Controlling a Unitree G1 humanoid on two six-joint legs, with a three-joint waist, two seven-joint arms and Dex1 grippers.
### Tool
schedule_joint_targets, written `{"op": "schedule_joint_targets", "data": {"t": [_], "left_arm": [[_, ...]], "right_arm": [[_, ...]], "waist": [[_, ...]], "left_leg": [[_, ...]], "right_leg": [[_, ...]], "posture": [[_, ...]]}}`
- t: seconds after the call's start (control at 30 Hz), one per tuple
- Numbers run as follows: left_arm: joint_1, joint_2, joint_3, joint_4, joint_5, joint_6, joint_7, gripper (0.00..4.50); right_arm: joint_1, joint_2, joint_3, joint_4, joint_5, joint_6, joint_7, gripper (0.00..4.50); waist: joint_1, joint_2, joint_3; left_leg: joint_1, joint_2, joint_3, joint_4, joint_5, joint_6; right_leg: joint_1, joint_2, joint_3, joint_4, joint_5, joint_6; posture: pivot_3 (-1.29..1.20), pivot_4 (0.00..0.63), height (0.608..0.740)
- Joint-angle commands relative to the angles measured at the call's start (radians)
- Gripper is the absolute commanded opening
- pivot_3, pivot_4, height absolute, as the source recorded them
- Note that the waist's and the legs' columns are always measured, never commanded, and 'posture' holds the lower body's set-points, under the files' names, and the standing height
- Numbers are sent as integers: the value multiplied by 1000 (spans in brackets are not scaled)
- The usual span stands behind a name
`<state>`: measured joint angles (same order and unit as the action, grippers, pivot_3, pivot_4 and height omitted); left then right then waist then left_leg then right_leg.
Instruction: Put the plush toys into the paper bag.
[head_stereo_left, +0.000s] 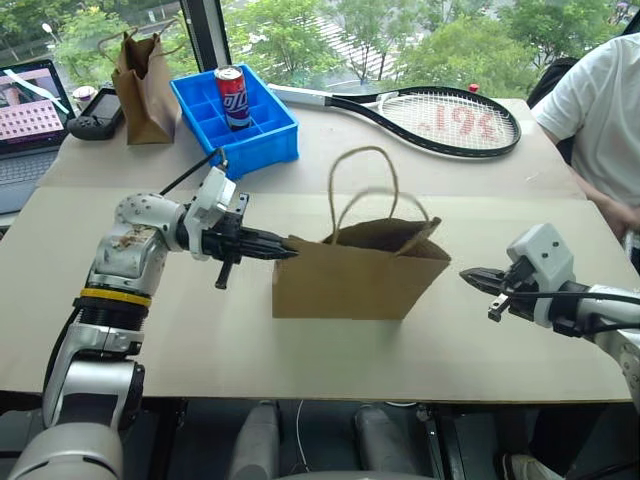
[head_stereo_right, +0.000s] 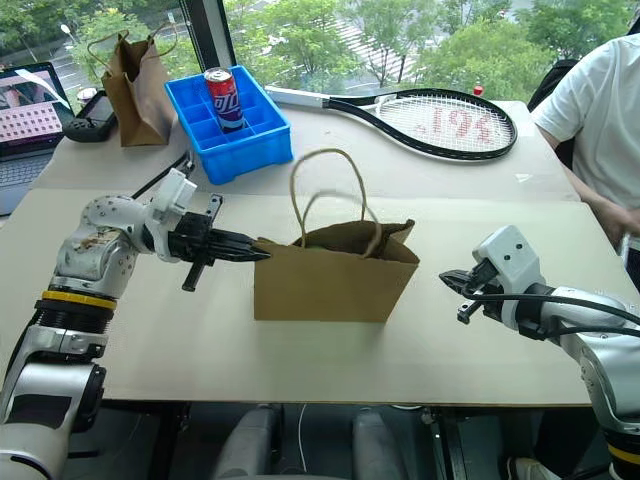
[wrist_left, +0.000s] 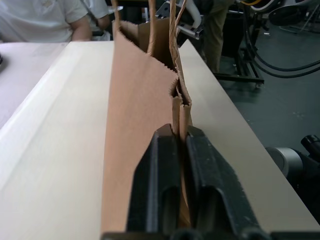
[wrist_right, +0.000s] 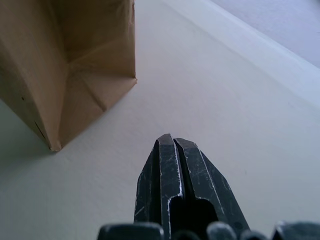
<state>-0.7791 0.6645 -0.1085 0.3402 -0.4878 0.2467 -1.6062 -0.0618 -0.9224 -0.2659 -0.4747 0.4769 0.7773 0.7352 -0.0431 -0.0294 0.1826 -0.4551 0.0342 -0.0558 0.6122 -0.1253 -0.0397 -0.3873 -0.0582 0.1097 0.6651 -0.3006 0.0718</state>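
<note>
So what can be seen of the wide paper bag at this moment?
The paper bag is plain brown kraft paper, standing upright and open-topped mid-table, with two tan twisted-cord loop handles rising above its mouth. Its side folds are creased inward. The left gripper has its black fingers on either side of the bag's top edge at the end toward the robot's left, the paper between them. The right gripper, shut, sits apart from the other end. Its contents cannot be seen.
</note>
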Motion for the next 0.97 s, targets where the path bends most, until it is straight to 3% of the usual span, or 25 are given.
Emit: {"op": "schedule_joint_targets", "data": {"t": [0.03, 0.2, 0.27, 0.4, 0.53, 0.67, 0.97], "left_arm": [[14, 35, 27, -55, -3, 38, -2, 1990], [138, 109, 129, -196, -70, 163, 84, 3980], [206, 147, 185, -250, -93, 208, 123, 4476], [335, 181, 328, -324, -106, 268, 286, 4476], [524, 203, 334, -427, 1, 207, 377, 4476], [678, 146, 362, -511, 43, 189, 524, 4476], [794, 58, 377, -614, 4, 173, 616, 4476]], "right_arm": [[-6, -15, -55, -10, 31, -1, 31, 0], [78, -13, -126, -12, 81, -69, 149, 0], [115, 1, -167, -8, 107, -95, 189, 0], [204, 48, -267, 8, 159, -135, 242, 0], [260, 115, -315, -18, 166, -210, 248, 0], [279, 197, -300, -31, 146, -288, 202, 0], [318, 227, -246, -54, 98, -365, 168, 0]], "waist": [[0, 0, 0], [-2, 0, 0], [-4, 0, 0], [0, 0, 0], [1, 0, 0], [1, 0, 0], [3, 0, -1]], "left_leg": [[0, 0, 0, 0, 0, 0], [0, 1, 0, -1, 0, 0], [0, 1, 0, -1, 0, 0], [1, 2, 0, 0, 0, 0], [4, 2, 1, 0, 0, 0], [7, 2, 3, -2, 0, 0], [8, 3, 6, -2, 1, -1]], "right_leg": [[0, 0, 0, 0, 0, 0], [0, 0, 0, 0, 0, 0], [0, 0, 0, 0, 0, 0], [1, 0, -1, 1, 0, 0], [3, 0, 0, 0, 0, 0], [5, 0, 1, 0, 0, -1], [5, -1, 2, 0, 0, -1]], "posture": [[0, 150, 740], [0, 150, 740], [0, 150, 740], [0, 150, 740], [0, 150, 740], [0, 150, 740], [0, 150, 740]]}}
